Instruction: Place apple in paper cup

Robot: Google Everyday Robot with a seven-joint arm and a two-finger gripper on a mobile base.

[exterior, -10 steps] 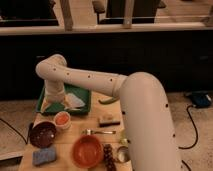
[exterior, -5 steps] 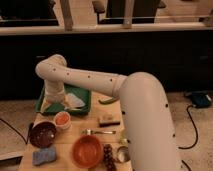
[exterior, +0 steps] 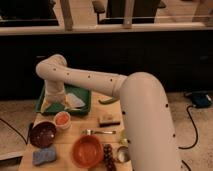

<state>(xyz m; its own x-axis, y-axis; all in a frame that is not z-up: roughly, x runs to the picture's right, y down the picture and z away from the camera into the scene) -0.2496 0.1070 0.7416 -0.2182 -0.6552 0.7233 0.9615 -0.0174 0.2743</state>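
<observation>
The paper cup point(exterior: 63, 124) is a short white cup standing at the left of the wooden table, just right of the dark purple-brown bowl point(exterior: 42, 134). The orange-red apple point(exterior: 62, 118) sits in the cup's mouth. My white arm reaches from the lower right up to an elbow at the upper left, then bends down. The gripper point(exterior: 54, 103) hangs at its end over the green tray point(exterior: 80, 93), just above and behind the cup, apart from the apple.
A white crumpled item point(exterior: 75, 102) lies in the tray. On the table are a large orange bowl point(exterior: 87, 150), a blue sponge point(exterior: 44, 156), a shiny metal cup point(exterior: 122, 154), dark grapes point(exterior: 107, 154), a spoon point(exterior: 100, 132) and a dark bar point(exterior: 109, 120).
</observation>
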